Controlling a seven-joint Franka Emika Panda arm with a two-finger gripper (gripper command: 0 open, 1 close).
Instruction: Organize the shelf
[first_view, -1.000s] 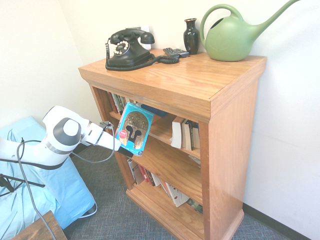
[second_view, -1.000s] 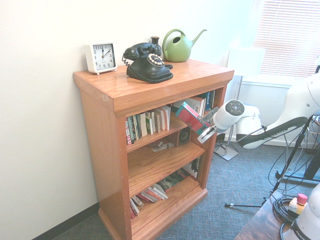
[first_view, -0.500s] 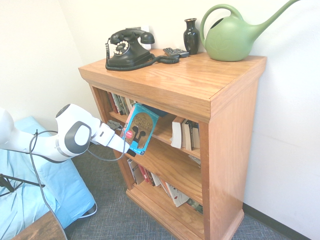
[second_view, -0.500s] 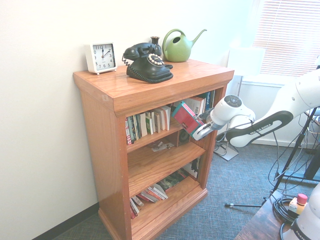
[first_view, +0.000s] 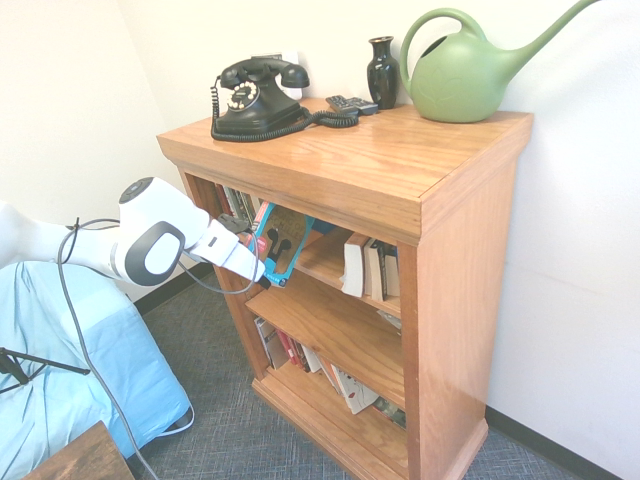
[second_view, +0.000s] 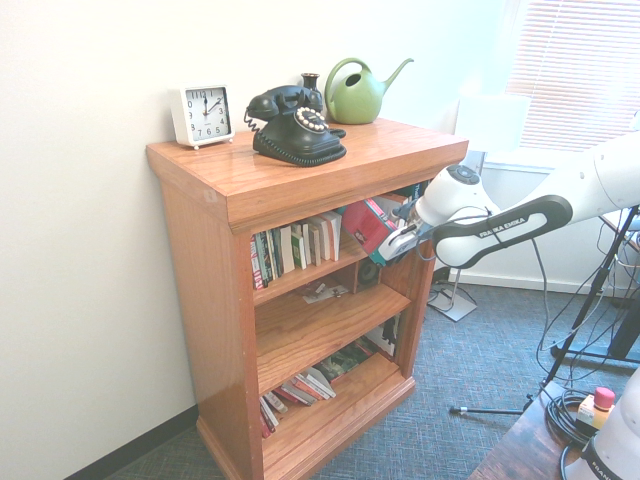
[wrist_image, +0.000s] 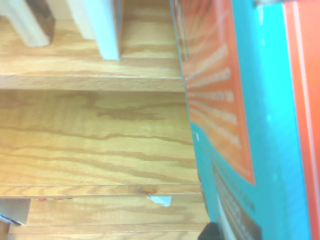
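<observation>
With our hand (first_view: 262, 268) clenched on the teal book (first_view: 283, 246), we have raised and turned it toward the shelf (first_view: 400, 180), its top tier's gap, ready for insertion.

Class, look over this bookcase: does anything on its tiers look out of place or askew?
Yes. On the bookcase's bottom tier, books lie toppled flat rather than upright. A loose paper lies on the middle tier. The end effector holds a teal book tilted at the top tier.
</observation>
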